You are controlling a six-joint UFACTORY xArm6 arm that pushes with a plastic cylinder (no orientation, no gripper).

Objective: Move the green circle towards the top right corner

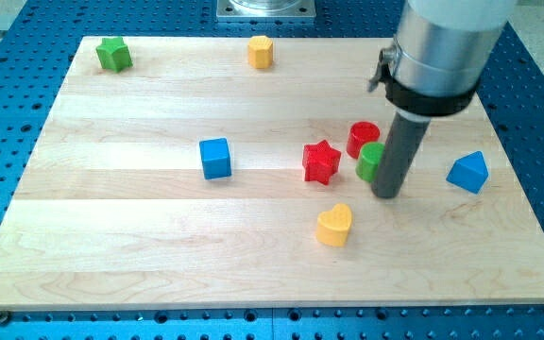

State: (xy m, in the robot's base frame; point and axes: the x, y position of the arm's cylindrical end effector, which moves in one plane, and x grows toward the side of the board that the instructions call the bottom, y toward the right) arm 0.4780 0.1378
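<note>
Right of the board's centre, the green circle sits partly hidden behind my tip, which stands just at the block's right side, touching or very nearly so; the rod covers the contact line, so I cannot tell which. No gripper on this arm: only the rod, nothing held.

Neighbours: red circle touches or nearly touches the green circle at its upper left; red star lies just to its left; yellow heart sits below, apart; blue triangular block lies to the right, apart. Blue cube, green star and yellow hexagon are well away.

Judgement: the tip is on the wrong side for this push. From here a shove would send the block left, into the red star. Better to swing round below the block to its lower left, passing between it and the yellow heart, then drive up and rightward through its centre. Risk: catching the red circle and dragging it along. The wooden board's top right corner looks unobstructed.
</note>
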